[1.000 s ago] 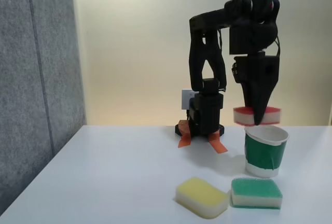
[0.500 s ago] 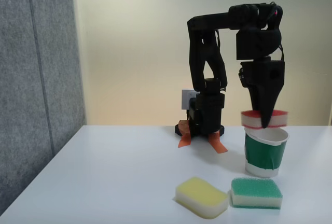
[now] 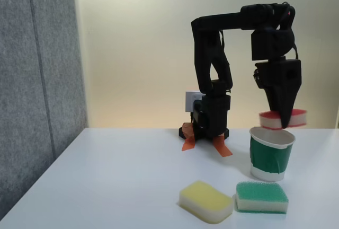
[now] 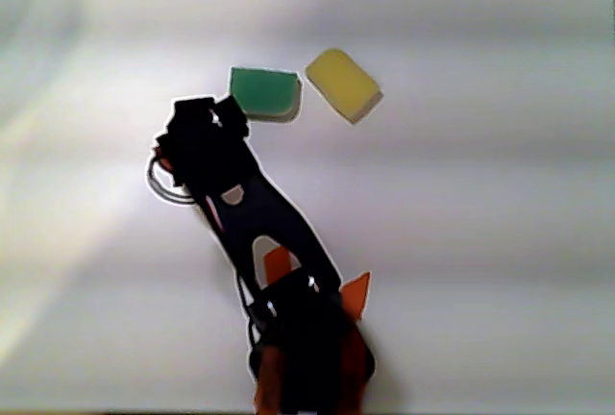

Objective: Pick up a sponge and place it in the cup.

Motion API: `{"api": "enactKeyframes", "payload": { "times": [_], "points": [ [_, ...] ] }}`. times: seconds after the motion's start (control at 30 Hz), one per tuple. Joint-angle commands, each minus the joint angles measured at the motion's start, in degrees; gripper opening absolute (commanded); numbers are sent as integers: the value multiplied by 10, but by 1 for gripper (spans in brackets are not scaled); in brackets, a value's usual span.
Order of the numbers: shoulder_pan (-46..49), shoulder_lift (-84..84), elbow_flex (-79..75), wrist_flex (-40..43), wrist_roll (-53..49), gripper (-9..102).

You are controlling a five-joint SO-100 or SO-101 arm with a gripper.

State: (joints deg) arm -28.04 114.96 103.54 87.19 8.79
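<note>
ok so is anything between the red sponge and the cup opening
Nothing visible. The gripper holds the sponge in open air just above the cup, toward its right rim in the fixed view. The yellow sponge and green sponge lie nearer the camera.

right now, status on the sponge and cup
Gripper shut on red sponge, held just above the cup rim. Not in yet. Nothing blocking the cup mouth.

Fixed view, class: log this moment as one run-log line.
phase: carry | gripper: shut on sponge | sponge: above cup rim, not inside | yellow sponge, green sponge: on table
</note>
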Motion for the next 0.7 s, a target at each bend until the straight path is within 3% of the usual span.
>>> {"api": "enactKeyframes", "payload": {
  "times": [0.0, 0.27, 0.67],
  "points": [
    [-8, 11, -2, 4, 6, 6],
    [-6, 18, 19, -30, -4, 17],
    [4, 18, 18, -43, -31, 24]
  ]
}}
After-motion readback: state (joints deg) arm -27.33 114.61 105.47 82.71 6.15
